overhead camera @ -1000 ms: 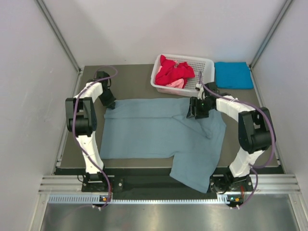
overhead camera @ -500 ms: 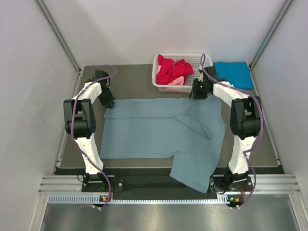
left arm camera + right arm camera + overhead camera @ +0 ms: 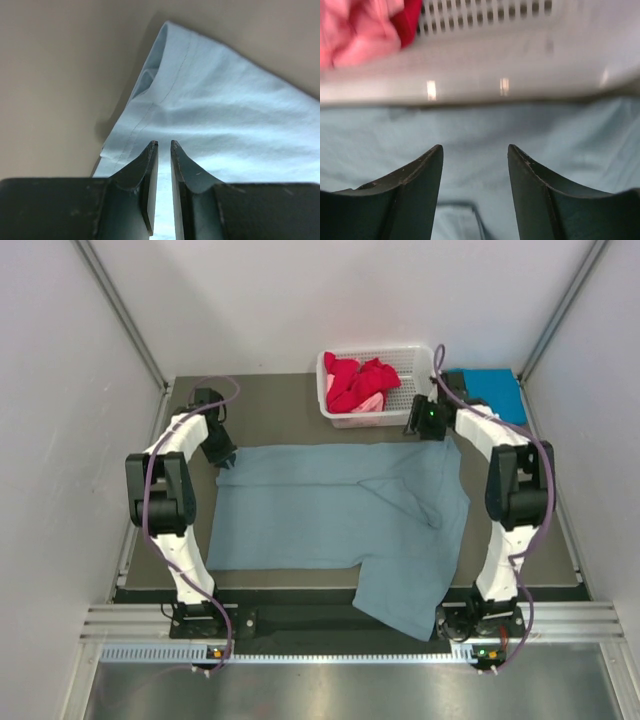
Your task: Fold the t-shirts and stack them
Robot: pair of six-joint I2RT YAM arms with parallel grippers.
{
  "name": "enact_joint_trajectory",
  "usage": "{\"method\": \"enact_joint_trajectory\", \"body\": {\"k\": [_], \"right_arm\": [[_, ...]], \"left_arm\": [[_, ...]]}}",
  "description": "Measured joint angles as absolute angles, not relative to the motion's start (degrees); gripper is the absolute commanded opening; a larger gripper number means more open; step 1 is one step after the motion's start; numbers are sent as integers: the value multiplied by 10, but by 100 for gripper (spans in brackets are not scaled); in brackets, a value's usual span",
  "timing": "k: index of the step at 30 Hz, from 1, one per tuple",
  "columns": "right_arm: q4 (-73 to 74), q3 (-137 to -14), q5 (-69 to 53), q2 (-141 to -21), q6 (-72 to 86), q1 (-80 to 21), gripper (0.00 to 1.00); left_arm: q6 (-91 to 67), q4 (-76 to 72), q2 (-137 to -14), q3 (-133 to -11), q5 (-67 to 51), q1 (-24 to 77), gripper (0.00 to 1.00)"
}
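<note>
At the left of the overhead frame, the left gripper (image 3: 222, 454) is set down at the upper left corner of the grey-blue t-shirt (image 3: 330, 510). In its wrist view the jaws are drawn almost together, with only a thin slit left between them. The hemmed corner lies just beyond the tips, and whether any cloth is pinched cannot be told.

Across the middle of the table (image 3: 280, 410) that shirt is spread open, not yet folded. A diagonal crease is seen right of centre, and the lower right part hangs over the near edge at the bottom of the frame.

At upper centre the white basket (image 3: 408, 380) holds a red t-shirt (image 3: 355, 380) and a pink t-shirt (image 3: 372, 403), both crumpled. Both are judged to be waiting their turn.

Right of the basket, the right gripper (image 3: 421, 427) is held over the shirt's upper right edge. Its jaws are spread wide with nothing between them (the basket wall fills the view ahead).

At the upper right a turquoise t-shirt (image 3: 488, 392) lies as a neat rectangle, apparently the one fold finished. No stack has been built, so most of the work is judged to remain.
</note>
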State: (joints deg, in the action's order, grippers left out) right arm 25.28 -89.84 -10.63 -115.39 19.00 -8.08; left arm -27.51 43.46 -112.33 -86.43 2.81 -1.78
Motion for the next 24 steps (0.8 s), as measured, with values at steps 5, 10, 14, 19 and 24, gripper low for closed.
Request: {"method": "enact_joint_trajectory", "body": {"k": [5,10,14,19,24], "right_arm": [[266,-778,-130,-1047,192,-82,56],[251,-693,-157,-978,190,-90,55],[243,-654,-180,-976,186,-100,53],[229,-638,-195,-994,178,-116,44],[218,-639,-198,-1025,170,-123,40]], "left_arm": [[-282,434,-1117,-840,24,-18,22],[-287,435,-1112,-831,22,-18,22],[-288,435,-1104,-828,19,-18,21],[-289,435,-1093,-827,17,-18,21],[-289,435,-1086,-827,17,-18,21]]}}
